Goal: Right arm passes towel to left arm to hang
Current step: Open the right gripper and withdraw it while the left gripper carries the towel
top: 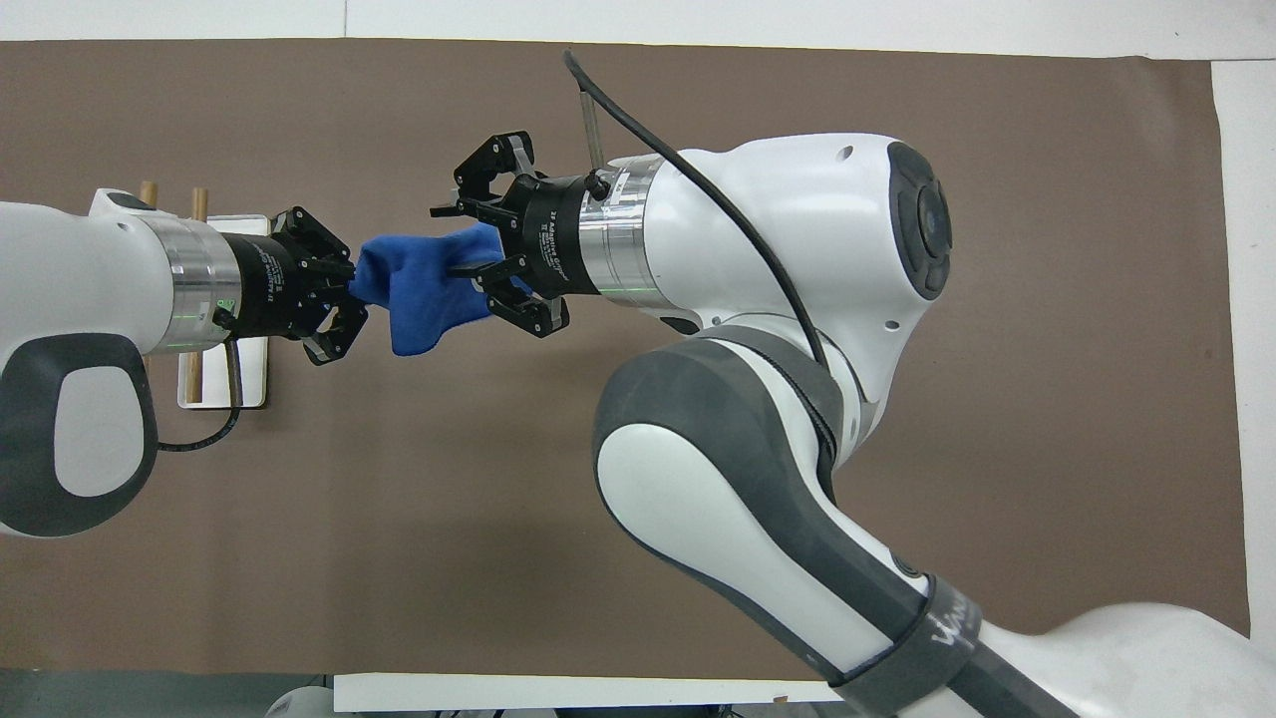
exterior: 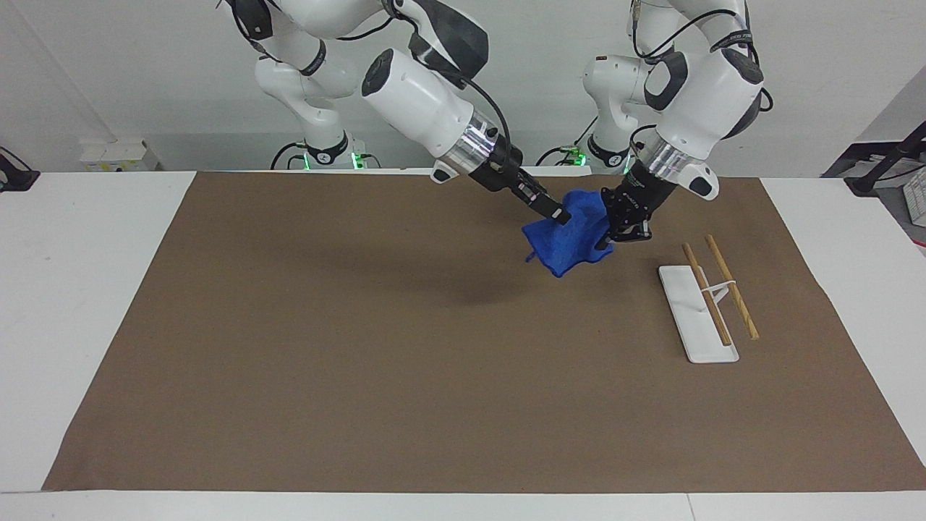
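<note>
The blue towel (exterior: 568, 242) hangs in the air between the two grippers, over the brown mat near the robots; it also shows in the overhead view (top: 419, 294). My left gripper (exterior: 615, 233) is shut on the towel's edge toward the left arm's end (top: 349, 289). My right gripper (exterior: 555, 212) is at the towel's other edge, and in the overhead view (top: 457, 239) its fingers are spread apart, with the cloth lying loose between them. The towel's loop is not clearly visible.
A white rack base (exterior: 687, 318) with two wooden rods (exterior: 731, 286) stands on the brown mat (exterior: 362, 325) toward the left arm's end, just beside the left gripper. In the overhead view the rack (top: 249, 374) is partly hidden under the left arm.
</note>
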